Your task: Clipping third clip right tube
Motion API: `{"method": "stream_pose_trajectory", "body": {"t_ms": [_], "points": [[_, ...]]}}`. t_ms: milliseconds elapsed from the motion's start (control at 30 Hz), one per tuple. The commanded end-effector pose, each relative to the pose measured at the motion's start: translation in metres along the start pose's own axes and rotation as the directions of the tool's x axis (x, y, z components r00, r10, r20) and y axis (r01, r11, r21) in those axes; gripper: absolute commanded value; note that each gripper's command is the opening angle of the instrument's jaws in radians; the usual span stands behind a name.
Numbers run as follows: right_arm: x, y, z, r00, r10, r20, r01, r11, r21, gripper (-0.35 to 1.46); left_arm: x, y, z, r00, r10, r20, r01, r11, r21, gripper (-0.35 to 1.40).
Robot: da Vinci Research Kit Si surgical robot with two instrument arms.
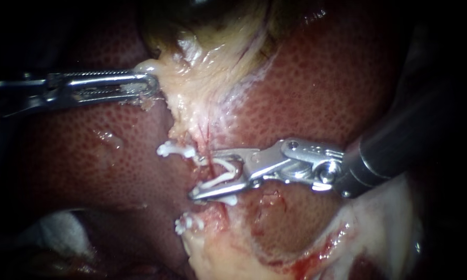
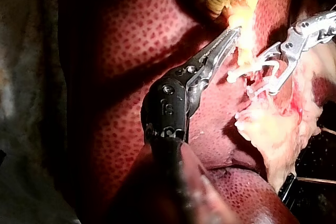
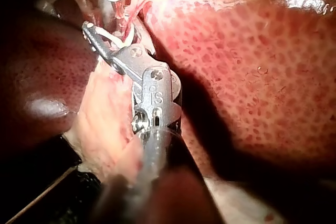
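Observation:
My right instrument [image 1: 205, 175] comes in from the right, its jaws standing apart with a white clip [image 1: 220, 179] held between them. That clip straddles a thin reddish tube [image 1: 208, 139] running down through pale tissue. Three other white clips sit on the tissue, one above the jaws [image 1: 174, 150] and two below [image 1: 189, 223]. My left instrument [image 1: 149, 85] is shut on pale tissue [image 1: 148, 67] under the gallbladder [image 1: 202, 15] and holds it to the left. In the right wrist view the clip [image 3: 119, 38] lies across the tube between the jaws [image 3: 105, 40].
Mottled red liver [image 1: 321, 93] surrounds the field on both sides. Pale fatty tissue with a bloody edge [image 1: 316, 249] lies under the right instrument's shaft. White gauze [image 1: 57, 233] shows at the lower left. In the left wrist view both instruments [image 2: 231, 34] [image 2: 265, 72] stand close together.

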Motion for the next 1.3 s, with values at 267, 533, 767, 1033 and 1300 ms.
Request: {"method": "stream_pose_trajectory", "body": {"t_ms": [267,533,767,1033,1300], "points": [[0.0016,0.0001,-0.001,0.999,0.037,-0.025,-0.037,0.999,0.01,0.48,-0.0001,0.0,0.0,1.0,0.0,0.0,0.0,1.0,0.0,-0.35],[0.0019,0.0,-0.0017,0.998,0.057,-0.025,-0.057,0.998,0.014,0.44,-0.0001,-0.0001,0.0001,1.0,0.0,0.0,0.0,1.0,0.0,-0.35],[0.0018,-0.0001,-0.0019,0.997,0.074,-0.025,-0.074,0.997,0.016,0.33,-0.0002,-0.0001,0.0002,1.0,0.001,0.0,-0.001,1.0,0.0,-0.35],[0.0016,-0.0001,-0.0024,0.996,0.091,-0.023,-0.091,0.996,0.021,0.06,-0.0002,-0.0001,0.0002,1.0,0.001,0.0,-0.001,1.0,0.0,-0.35],[0.0014,0.0001,-0.0029,0.994,0.103,-0.024,-0.102,0.995,0.018,-0.24,-0.0002,-0.0001,0.0003,1.0,0.001,-0.001,-0.001,1.0,0.001,-0.35]]}}
